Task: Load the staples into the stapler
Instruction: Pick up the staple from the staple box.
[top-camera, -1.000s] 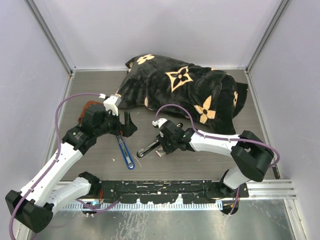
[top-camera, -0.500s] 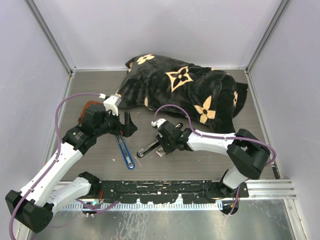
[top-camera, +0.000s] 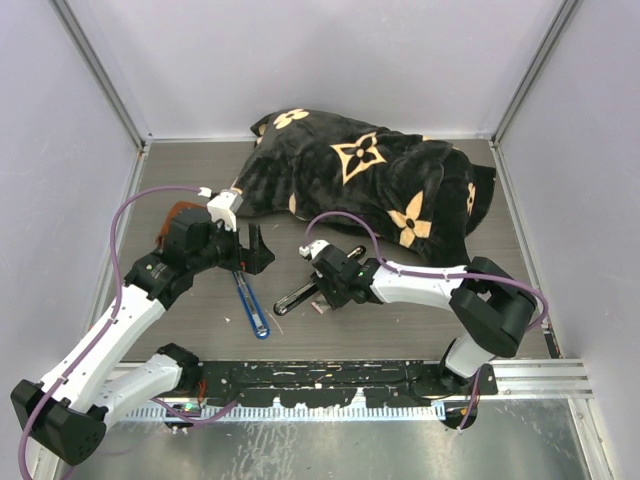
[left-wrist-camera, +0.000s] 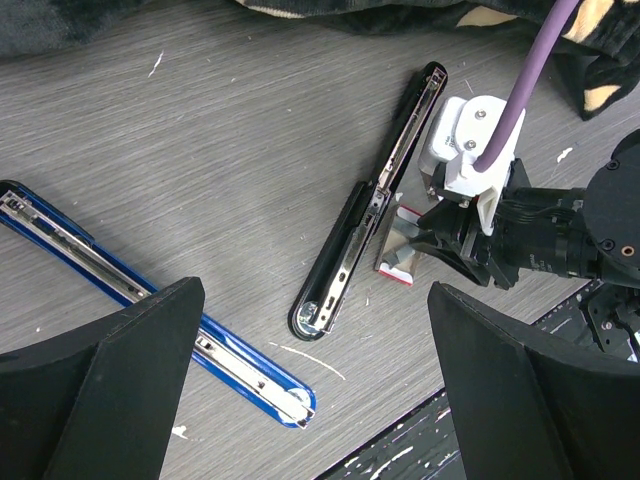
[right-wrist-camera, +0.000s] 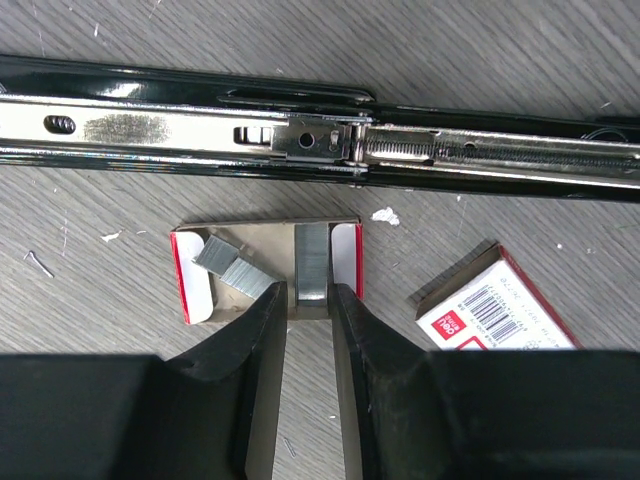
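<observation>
Not much to read tbh: the staples box (right-wrist-camera: 525, 300) on the tabletop (right-wrist-camera: 80, 220) has a barcode (right-wrist-camera: 488, 308) and a tiny red logo (right-wrist-camera: 458, 325), lettering too small to make out.

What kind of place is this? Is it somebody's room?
Probably a robot testing booth, not a home. Plain pale walls box in one table. The left arm and right arm are bolted to a metal rail, and a black stapler lies opened there.
</observation>
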